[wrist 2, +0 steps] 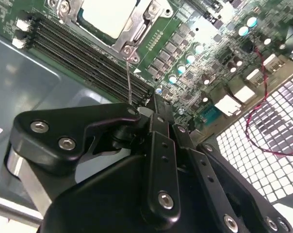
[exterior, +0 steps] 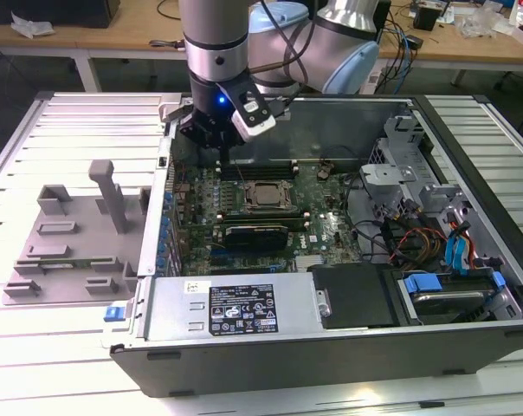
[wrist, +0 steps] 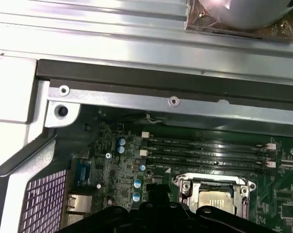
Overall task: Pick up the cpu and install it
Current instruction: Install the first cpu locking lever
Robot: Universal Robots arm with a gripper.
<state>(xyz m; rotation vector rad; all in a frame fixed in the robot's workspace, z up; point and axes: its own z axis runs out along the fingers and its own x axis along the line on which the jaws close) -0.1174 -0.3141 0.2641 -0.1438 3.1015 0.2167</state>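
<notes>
Cpu (exterior: pixel 265 196) sits in socket (exterior: pixel 263 198), just below gripper (exterior: pixel 220 149); gripper state: cannot tell. Check it lies flat, corners aligned.

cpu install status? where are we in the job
Looks mostly done: the cpu already sits inside the socket frame on the motherboard; both wrist views show its pale top within the metal rim. In hand: nothing visible; the gripper sits over the memory slots beside the socket. Left: cannot tell whether the socket frame is latched. The grey tray outside the case holds no chip.
</notes>
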